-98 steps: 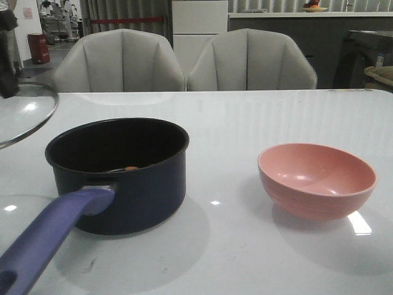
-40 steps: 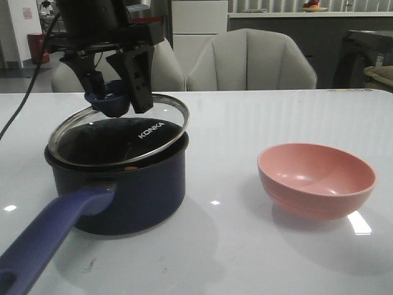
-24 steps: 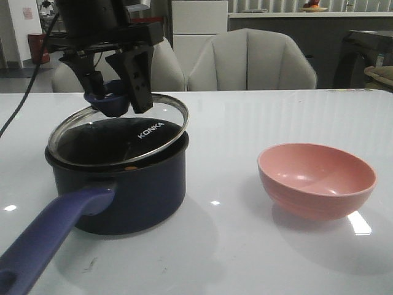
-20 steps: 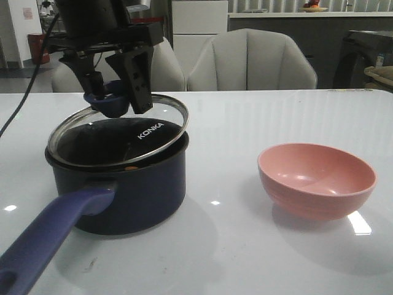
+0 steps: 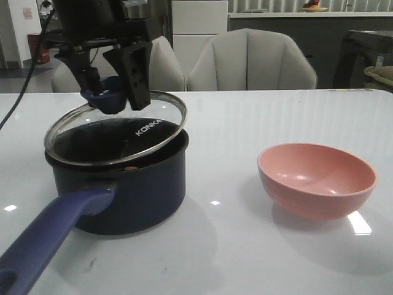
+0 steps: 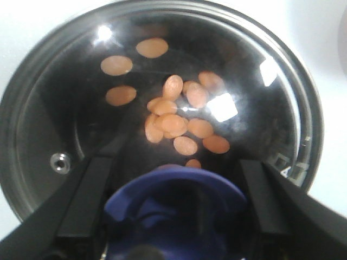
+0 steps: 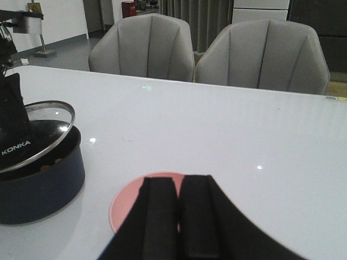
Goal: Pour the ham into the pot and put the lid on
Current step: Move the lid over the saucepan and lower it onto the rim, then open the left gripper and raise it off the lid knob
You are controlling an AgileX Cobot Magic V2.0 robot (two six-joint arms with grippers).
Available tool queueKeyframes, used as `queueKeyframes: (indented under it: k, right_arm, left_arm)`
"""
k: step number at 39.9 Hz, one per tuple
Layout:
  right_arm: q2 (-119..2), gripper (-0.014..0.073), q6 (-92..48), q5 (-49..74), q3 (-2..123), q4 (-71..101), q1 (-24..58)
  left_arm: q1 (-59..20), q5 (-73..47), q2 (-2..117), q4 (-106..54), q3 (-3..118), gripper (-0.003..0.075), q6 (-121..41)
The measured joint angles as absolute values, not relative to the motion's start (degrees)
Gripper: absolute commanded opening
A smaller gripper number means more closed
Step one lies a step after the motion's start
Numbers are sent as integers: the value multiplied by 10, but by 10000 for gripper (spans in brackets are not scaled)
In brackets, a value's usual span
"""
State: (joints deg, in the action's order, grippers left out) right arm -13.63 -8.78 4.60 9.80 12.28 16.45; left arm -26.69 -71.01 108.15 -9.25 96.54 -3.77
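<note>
My left gripper (image 5: 110, 98) is shut on the purple-blue knob (image 5: 103, 99) of the glass lid (image 5: 141, 132) and holds it tilted just above the dark navy pot (image 5: 135, 190), its far right edge higher than its near left edge. The left wrist view looks down through the lid (image 6: 295, 81) at several orange ham slices (image 6: 179, 122) on the pot's black floor, with the knob (image 6: 176, 197) between the fingers (image 6: 87, 200). One ham slice (image 5: 131, 166) shows under the lid. My right gripper (image 7: 179, 187) is shut and empty on the near side of the pink bowl (image 7: 127, 203).
The empty pink bowl (image 5: 316, 178) stands on the white table (image 5: 245, 123) to the right of the pot. The pot's long purple-blue handle (image 5: 49, 236) points toward the near left corner. Two grey chairs (image 5: 252, 61) stand behind the table.
The lid came in from the far left to above the pot. Over the last half second my left gripper shifted it slightly left and up, still tilted.
</note>
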Motion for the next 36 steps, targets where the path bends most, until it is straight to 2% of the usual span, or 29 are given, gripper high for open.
queueKeyframes:
  k: [10, 19, 22, 36]
  right_arm:
    - [-136, 140, -88, 46, 98, 123, 164]
    - [-136, 140, -88, 46, 98, 123, 164]
    - [-136, 140, -88, 46, 98, 123, 164]
    - [-136, 140, -88, 46, 98, 123, 164]
  left_arm:
    - [-267, -698, 1080, -93, 940, 418, -38]
    - [-267, -700, 1080, -93, 937, 613, -38]
    - [-267, -703, 1080, -94, 937, 652, -38]
    - [-267, -705, 1061, -93, 965, 660, -38]
